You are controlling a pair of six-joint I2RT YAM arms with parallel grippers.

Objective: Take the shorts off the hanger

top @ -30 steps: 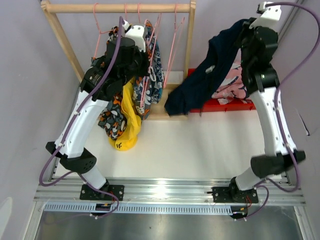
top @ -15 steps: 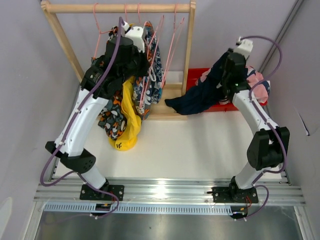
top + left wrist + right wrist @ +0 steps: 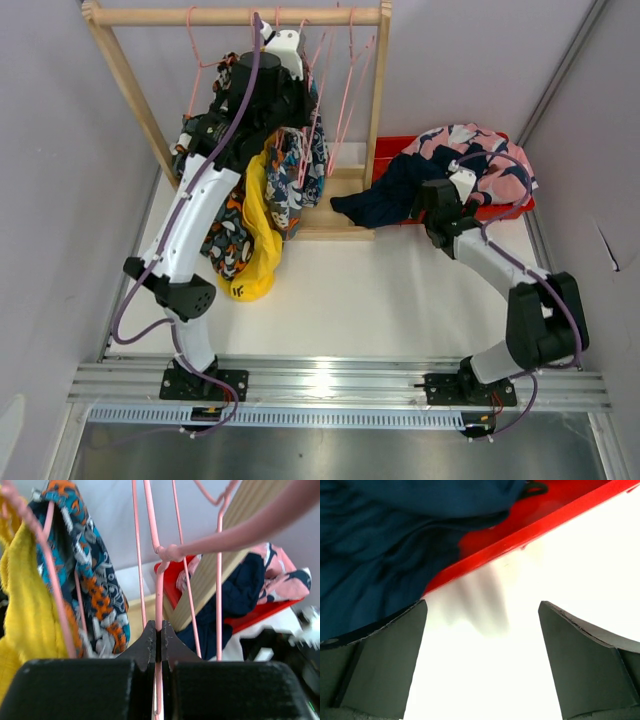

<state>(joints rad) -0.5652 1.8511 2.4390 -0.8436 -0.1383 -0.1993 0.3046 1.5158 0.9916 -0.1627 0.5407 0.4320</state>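
Observation:
My left gripper is shut on the thin wire of a pink hanger, up among the hangers on the wooden rack. Yellow shorts, camouflage shorts and blue-orange-white print shorts hang there beside the left arm. Navy shorts lie draped over the front edge of the red bin, with pink shorts inside it. My right gripper stands open and empty, low over the white table just in front of the bin's rim and the navy shorts.
Empty pink hangers hang at the rack's right end, next to its upright post. The walls close in on both sides. The white table top stretches between the rack, the bin and the arm bases.
My right gripper came down from high up, opened and let go of the navy shorts, which now lie over the bin's edge. The left arm moved slightly forward towards the rail.

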